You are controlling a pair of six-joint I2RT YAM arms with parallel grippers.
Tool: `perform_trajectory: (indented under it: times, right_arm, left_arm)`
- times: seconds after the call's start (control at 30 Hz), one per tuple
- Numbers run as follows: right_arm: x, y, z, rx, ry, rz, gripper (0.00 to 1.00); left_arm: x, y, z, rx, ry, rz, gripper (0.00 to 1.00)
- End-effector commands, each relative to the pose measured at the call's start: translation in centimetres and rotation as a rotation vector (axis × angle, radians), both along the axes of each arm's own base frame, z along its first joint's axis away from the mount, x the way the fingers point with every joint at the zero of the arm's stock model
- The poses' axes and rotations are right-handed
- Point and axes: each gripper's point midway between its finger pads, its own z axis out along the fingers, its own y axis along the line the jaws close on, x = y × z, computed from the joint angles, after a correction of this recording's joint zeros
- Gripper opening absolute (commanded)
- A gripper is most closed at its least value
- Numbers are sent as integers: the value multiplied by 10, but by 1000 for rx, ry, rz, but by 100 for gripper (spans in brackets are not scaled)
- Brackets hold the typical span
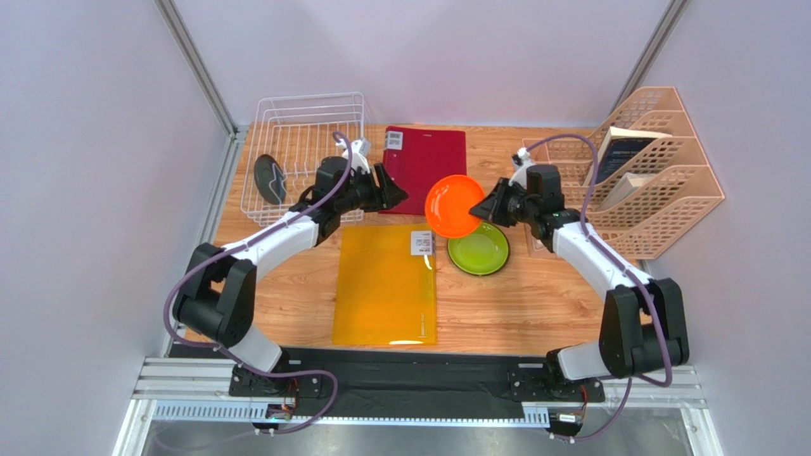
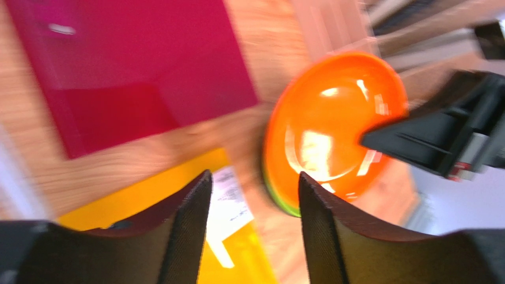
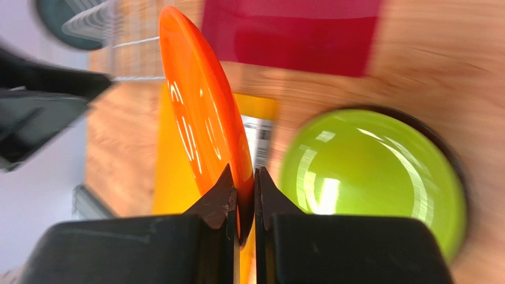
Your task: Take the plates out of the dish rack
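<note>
Orange plate [image 1: 455, 204] clamped by its rim in the right pincer [image 1: 487, 207], held tilted on edge above the wooden counter [image 1: 533, 304].

Nearest the arm bases, a yellow folder [image 1: 385, 285] lay flat on the counter. Just right of it rested the lime green plate [image 1: 481, 253], a dark rim showing under it in the right wrist view. Above that plate's far edge hung the orange one. The left pincer [image 1: 390, 185] faced it from the left, fingers apart and holding nothing, over the edge of a red folder [image 1: 433, 157]. Farther back on the left, the dish rack [image 1: 309, 98] held the dark teal-grey plate [image 1: 269, 178] upright. A peach organiser [image 1: 666, 180] stood at far right.
</note>
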Motion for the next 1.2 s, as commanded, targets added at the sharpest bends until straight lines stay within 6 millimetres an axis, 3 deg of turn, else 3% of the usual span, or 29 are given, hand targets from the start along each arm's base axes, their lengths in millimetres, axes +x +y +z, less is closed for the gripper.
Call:
perform_trajectory:
  times: [0.0, 0.07, 0.17, 0.3, 0.47, 0.63, 0.73, 0.77, 0.87, 1.03, 1.17]
  right_arm:
    - [-18, -57, -15, -191, 62, -180, 0]
    - [-26, -68, -24, -229, 90, -215, 0]
    - [-35, -80, -38, -257, 135, -255, 0]
    - [-40, -85, -50, -272, 184, -270, 0]
    - [-40, -80, -65, -268, 232, -244, 0]
    - [-38, -76, -72, -256, 256, -229, 1]
    - [-39, -75, -75, -251, 273, -223, 11]
    - [-40, -75, -76, -253, 275, -222, 20]
    - [-41, -78, -78, -264, 285, -234, 31]
    - [-45, -82, -81, -297, 304, -234, 48]
    - [-49, -89, -84, -347, 333, -240, 55]
  left_arm:
    - [23, 57, 42, 244, -189, 206, 65]
    - [30, 94, 41, 394, -211, 345, 73]
    - [35, 135, 60, 511, -278, 487, 88]
    - [38, 177, 73, 594, -304, 596, 91]
    - [40, 221, 66, 664, -269, 704, 93]
    - [40, 250, 54, 677, -224, 768, 96]
    - [43, 269, 45, 675, -188, 797, 96]
    - [44, 271, 40, 669, -174, 796, 96]
    - [49, 277, 26, 645, -135, 798, 96]
    - [56, 286, 8, 634, -93, 806, 96]
    - [62, 294, -1, 627, -69, 824, 96]
